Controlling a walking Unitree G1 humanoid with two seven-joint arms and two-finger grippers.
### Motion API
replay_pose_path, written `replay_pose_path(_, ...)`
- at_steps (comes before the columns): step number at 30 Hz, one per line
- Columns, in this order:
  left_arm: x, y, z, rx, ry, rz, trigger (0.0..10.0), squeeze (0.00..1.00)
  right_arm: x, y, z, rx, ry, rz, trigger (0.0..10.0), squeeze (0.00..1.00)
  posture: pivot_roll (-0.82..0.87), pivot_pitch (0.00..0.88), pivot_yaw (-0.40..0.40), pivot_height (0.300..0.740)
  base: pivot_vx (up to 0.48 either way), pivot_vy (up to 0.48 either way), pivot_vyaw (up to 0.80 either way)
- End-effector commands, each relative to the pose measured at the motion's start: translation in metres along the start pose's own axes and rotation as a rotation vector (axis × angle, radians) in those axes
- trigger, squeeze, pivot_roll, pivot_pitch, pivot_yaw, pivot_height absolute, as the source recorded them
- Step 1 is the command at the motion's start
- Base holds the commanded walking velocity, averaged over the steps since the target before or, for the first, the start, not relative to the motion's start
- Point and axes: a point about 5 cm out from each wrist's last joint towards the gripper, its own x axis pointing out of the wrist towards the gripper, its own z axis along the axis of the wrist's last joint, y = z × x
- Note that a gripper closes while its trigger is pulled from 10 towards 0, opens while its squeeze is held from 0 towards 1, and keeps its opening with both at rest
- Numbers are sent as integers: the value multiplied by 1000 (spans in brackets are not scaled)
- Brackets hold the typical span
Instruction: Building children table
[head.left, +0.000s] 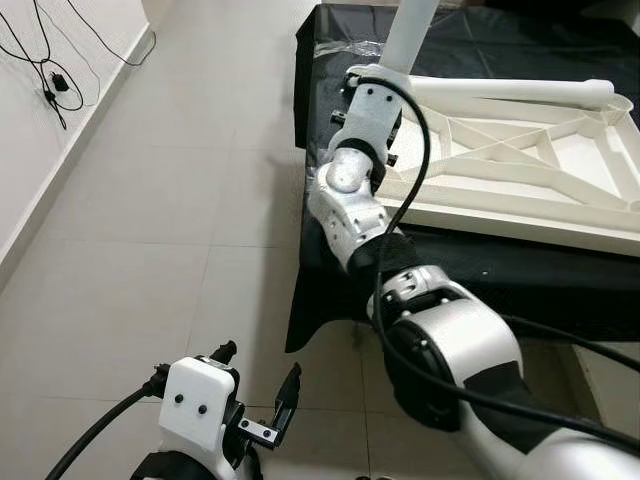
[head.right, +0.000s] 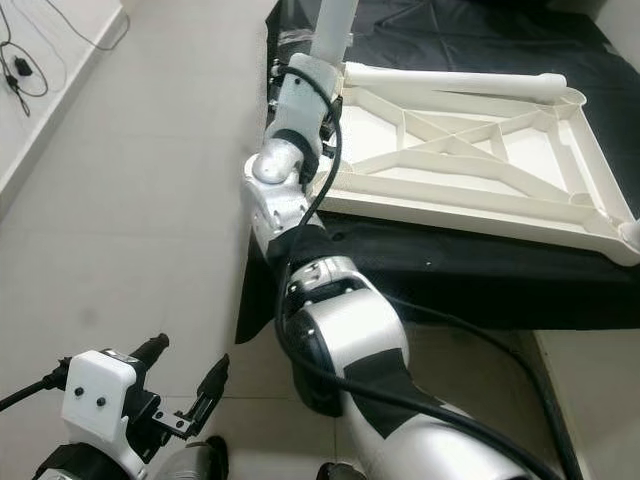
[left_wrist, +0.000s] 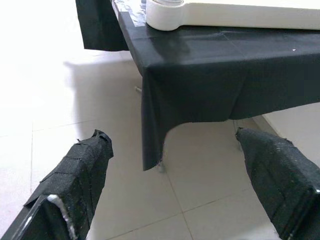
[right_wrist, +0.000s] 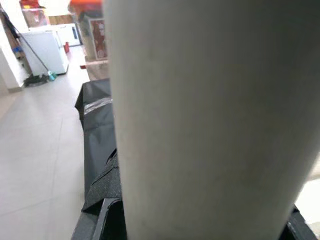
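The white table top (head.right: 470, 165) is lying upside down on the black-draped worktop (head.right: 480, 270), its ribbed underside facing up, and one loose white leg (head.right: 450, 82) is resting along its far rim at about twelve o'clock. A second white leg (head.left: 408, 35) is standing upright over the tabletop's corner at about ten o'clock, and my right tool (head.left: 368, 105) is reaching up to it there. In the right wrist view that leg (right_wrist: 210, 120) is sitting right against the camera between black fingers (right_wrist: 102, 200), so I am clenching my right tool around the upright leg. The round corner socket (left_wrist: 165, 12) of the tabletop is showing pale at the worktop's edge in the left wrist view, with the black cloth (left_wrist: 200, 75) hanging down below it. My left tool (head.left: 262, 400) is hanging low at about seven o'clock, over the pale tiled floor (head.left: 180, 200) and well apart from the worktop, its two black fingers (left_wrist: 75, 175) spread wide and released, grasping nothing. A black cable (head.left: 45, 75) is trailing along the white wall at about ten o'clock.
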Motion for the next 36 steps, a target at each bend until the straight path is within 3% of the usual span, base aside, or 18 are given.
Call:
replay_pose_path(1,-2,0,-4,1,27,-1,10000,0,-10,-14,-47,-101,181,-58,10000,0,149,292,-83,740,0,0,0)
replay_pose_path(7,0,0,-4,0,22,1,10000,0,-24,-8,-55,-153,180,-82,10000,0,141,298,-84,740,0,0,0)
replay_pose_path(21,1,0,-4,-2,21,5,10000,0,-35,-10,-65,-215,259,-230,10000,0,144,302,-86,740,0,0,0)
replay_pose_path(25,1,0,-4,-1,20,6,10000,0,-37,-2,-58,-170,254,-182,10000,0,143,301,-88,740,0,0,0)
replay_pose_path(29,1,0,-5,2,20,4,10000,0,-37,-3,-59,-181,285,-204,10000,0,136,301,-90,740,0,0,0)
replay_pose_path(32,2,0,-5,1,18,3,10000,0,-37,-6,-63,-142,325,-221,10000,0,138,298,-92,740,0,0,0)
replay_pose_path(33,3,-1,-5,1,16,2,10000,0,-35,-6,-64,-72,358,-184,10000,0,141,299,-94,740,0,0,0)
replay_pose_path(36,3,-1,-4,3,15,2,10000,0,-30,-5,-61,-27,347,-145,10000,0,141,299,-94,740,0,0,0)
